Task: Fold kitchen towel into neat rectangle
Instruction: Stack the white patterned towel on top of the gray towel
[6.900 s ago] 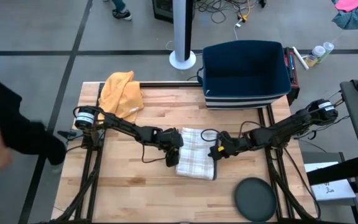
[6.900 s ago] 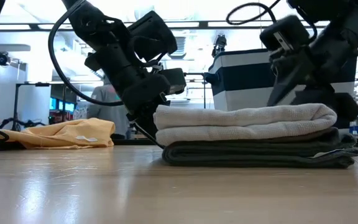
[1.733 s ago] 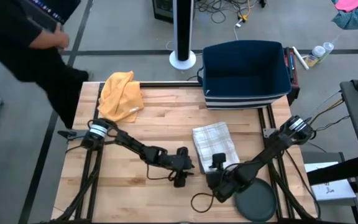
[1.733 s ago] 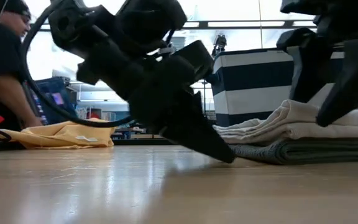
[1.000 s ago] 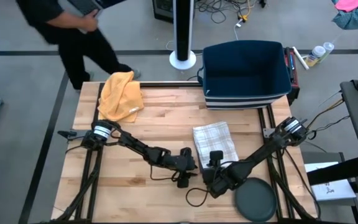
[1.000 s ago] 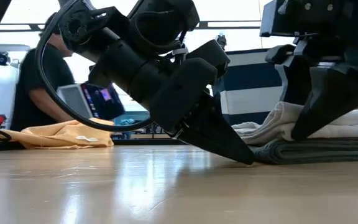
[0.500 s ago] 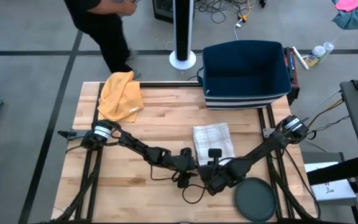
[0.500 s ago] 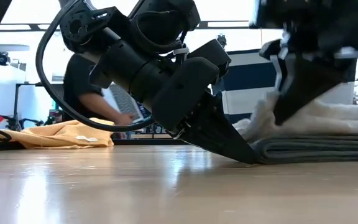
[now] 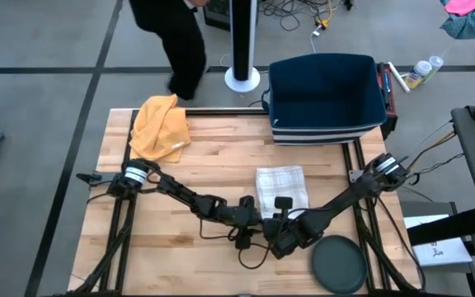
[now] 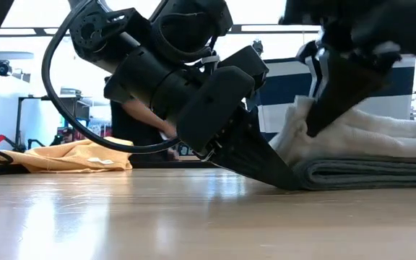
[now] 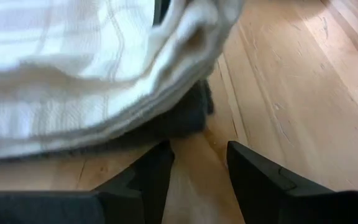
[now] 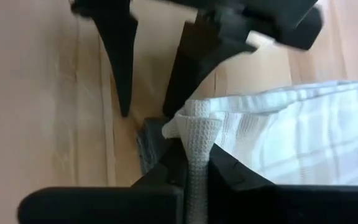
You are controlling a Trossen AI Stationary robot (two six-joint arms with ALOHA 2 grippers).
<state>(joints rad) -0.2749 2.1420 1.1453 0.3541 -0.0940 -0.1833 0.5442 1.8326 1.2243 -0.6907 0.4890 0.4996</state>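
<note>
White checked kitchen towel, folded, lies mid-table on the pale wooden table, just in front of the navy fabric bin. Right gripper is clenched on the towel's near corner, lifting its top layer. Left gripper rests beside that corner, fingers parted, holding nothing. Orange cloth lies bunched at the far left corner; black round disc near the front right.
</note>
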